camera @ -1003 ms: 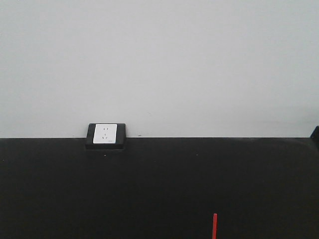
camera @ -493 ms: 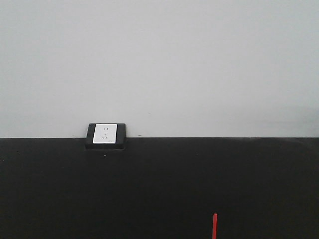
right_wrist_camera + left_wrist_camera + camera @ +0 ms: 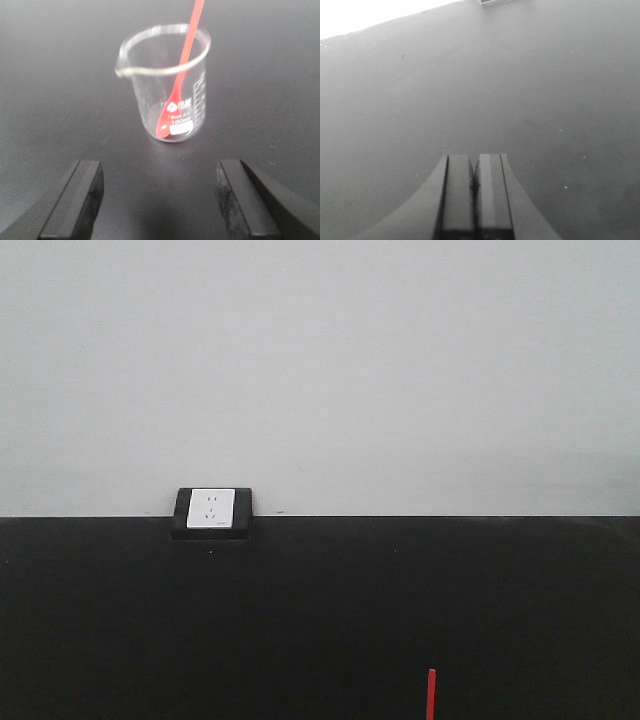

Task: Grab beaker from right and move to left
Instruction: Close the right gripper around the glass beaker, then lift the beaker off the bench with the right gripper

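Note:
The small clear glass beaker [image 3: 170,90] stands upright on the black table, pouring lip to the left, with a thin red rod [image 3: 182,70] leaning in it. My right gripper [image 3: 159,172] is open, its two dark fingers set wide apart just short of the beaker, not touching it. In the front view only the top of the red rod [image 3: 431,692] shows at the bottom edge; the beaker's glass is out of view there. My left gripper [image 3: 475,165] is shut and empty, hovering over bare dark table.
A white wall socket in a black frame [image 3: 212,511] sits at the back edge of the black table [image 3: 320,610], against a white wall. The socket's edge also shows at the top of the left wrist view [image 3: 492,1].
A dark shape at the right edge of the front view a second ago is gone; the red rod has not moved.

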Tool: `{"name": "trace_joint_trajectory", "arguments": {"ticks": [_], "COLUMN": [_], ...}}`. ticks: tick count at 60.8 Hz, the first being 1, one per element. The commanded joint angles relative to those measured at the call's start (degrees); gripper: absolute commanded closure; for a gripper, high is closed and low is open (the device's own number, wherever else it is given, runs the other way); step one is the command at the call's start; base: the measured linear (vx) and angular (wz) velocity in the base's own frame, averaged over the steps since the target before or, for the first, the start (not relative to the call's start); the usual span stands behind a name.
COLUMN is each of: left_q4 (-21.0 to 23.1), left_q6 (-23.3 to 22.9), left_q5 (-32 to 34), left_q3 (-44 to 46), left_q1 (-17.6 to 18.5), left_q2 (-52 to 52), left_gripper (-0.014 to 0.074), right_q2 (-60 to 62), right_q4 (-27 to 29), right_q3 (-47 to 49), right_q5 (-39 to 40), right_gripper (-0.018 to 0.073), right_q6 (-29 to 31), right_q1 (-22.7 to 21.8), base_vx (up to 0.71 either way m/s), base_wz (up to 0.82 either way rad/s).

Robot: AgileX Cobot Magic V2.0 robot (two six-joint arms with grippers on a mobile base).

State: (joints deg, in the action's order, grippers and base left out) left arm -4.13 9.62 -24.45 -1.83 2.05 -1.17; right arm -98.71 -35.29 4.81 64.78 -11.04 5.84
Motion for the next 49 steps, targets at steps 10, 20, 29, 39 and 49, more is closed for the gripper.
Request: {"name": "trace_joint_trajectory", "arguments": {"ticks": [10,20,29,39,49], "left_q4": [0.0,0.0,0.0,0.0,0.0], "left_q6": [-0.1,-0.1,-0.1,-0.1,-0.1], "left_q5": [4.4,4.4,4.4,4.4,4.4], "left_q3": [-1.1,-1.1,-1.1,-1.1,-1.1], "left_q1": [0.4,0.4,0.4,0.4,0.4], "left_q2": [-0.4,-0.4,-0.4,-0.4,-0.4], "left_gripper": [0.0603,0.0603,0.0603,0.0603,0.0603], "right_q2": [-4.7,-5.3,-5.3,-5.3,-5.3], "right_q4": [-2.8,-0.1,1.5,-1.4,-3.4], "right_q3": [7.4,7.9,8.4,11.3,13.7], "right_q5": [12.3,12.3,12.2,12.2,12.2], "right_gripper": [0.0044,0.002,-0.0021,-0.0035,-0.0036], "right_q6": [0.9,1.0,1.5,1.6,1.4], "right_q1": [-0.3,-0.3,-0.3,-0.3,-0.3], "base_vx": [0.0,0.0,0.0,0.0,0.0], "base_wz": [0.0,0.0,0.0,0.0,0.0]}}
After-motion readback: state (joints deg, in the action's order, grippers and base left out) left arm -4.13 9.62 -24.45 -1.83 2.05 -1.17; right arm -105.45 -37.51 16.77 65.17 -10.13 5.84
